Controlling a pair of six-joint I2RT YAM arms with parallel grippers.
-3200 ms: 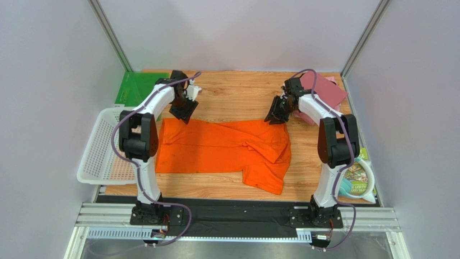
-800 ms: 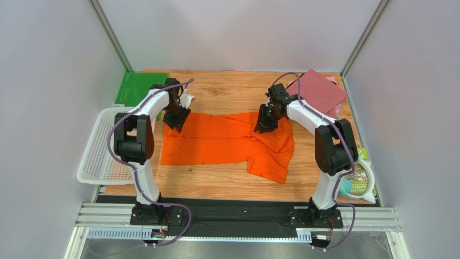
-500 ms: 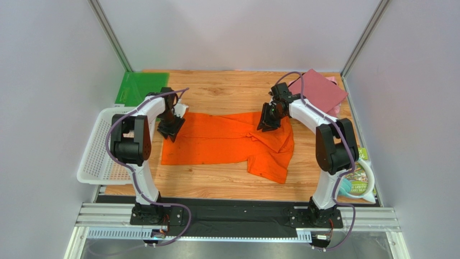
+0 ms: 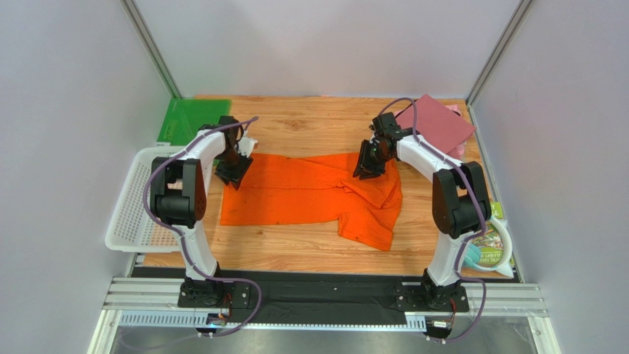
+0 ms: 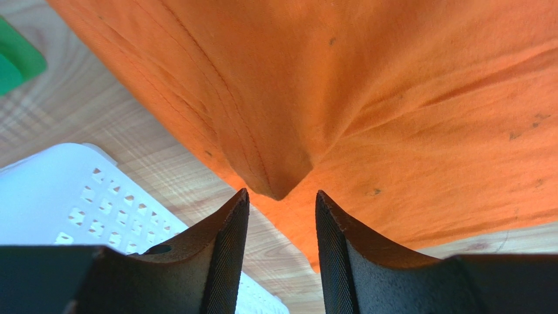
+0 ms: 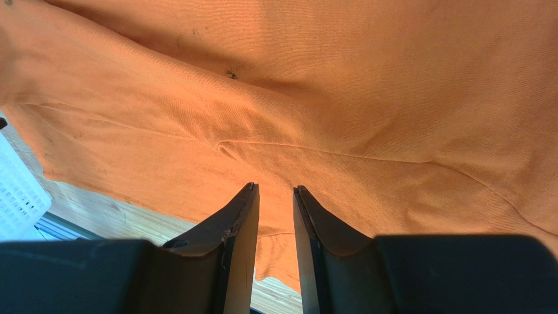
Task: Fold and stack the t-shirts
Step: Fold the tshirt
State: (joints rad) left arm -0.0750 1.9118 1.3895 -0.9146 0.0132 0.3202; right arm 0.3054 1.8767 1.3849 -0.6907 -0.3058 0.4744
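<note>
Moved nearward from the far edge of the orange shirt (image 4: 295, 195) mid-table — left gripper (image 5: 281, 193) apart at a folded corner, right gripper (image 6: 275, 188) narrowly apart on cloth, neither clamped. Best to nip both corners together, lift level, fold nearward.

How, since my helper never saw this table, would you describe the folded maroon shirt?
Start at the wooden table, then go to its far right corner. There lies the maroon shirt, a flat folded square, unlike the orange shirt spread open in the middle.
</note>
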